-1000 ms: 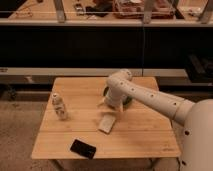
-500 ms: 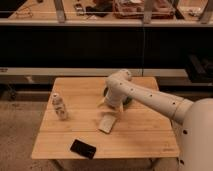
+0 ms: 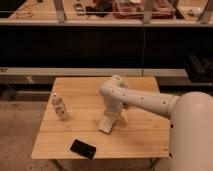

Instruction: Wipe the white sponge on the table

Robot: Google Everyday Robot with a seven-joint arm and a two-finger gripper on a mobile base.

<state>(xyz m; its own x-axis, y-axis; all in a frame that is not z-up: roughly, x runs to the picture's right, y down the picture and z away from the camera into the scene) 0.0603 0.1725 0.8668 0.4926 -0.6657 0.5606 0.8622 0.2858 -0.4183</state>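
1. Near the middle of the table [image 3: 145,134], the gripper [image 3: 113,118] is seen lowered close to the planks. It is carried at the end of the white arm [image 3: 137,98], which is bent down from the robot's body at the right of the view. How far the gripper is opened cannot be told, nor whether anything is clamped in it.
2. Directly under the gripper, touching it or all but touching it, the white sponge [image 3: 106,126] is found. It is laid on the wood, turned a little out of line with the table edges, and its near end is shown sticking out from beneath the tool.
3. Farther out from the gripper, toward the near edge and to the left in the view, a black phone [image 3: 83,148] is laid flat, well apart from the sponge.
4. Also to the left of the gripper, but farther back, a small white bottle [image 3: 60,106] is stood upright near the table's side edge.
5. The step in hand is judged to be contact with the sponge, though whether it is yet to be grasped or is already held cannot be told.
6. For the next move, the gripper's hold on the sponge would need to be made sure of before it is dragged over bare planks. The strokes are best directed away from the phone and the bottle.
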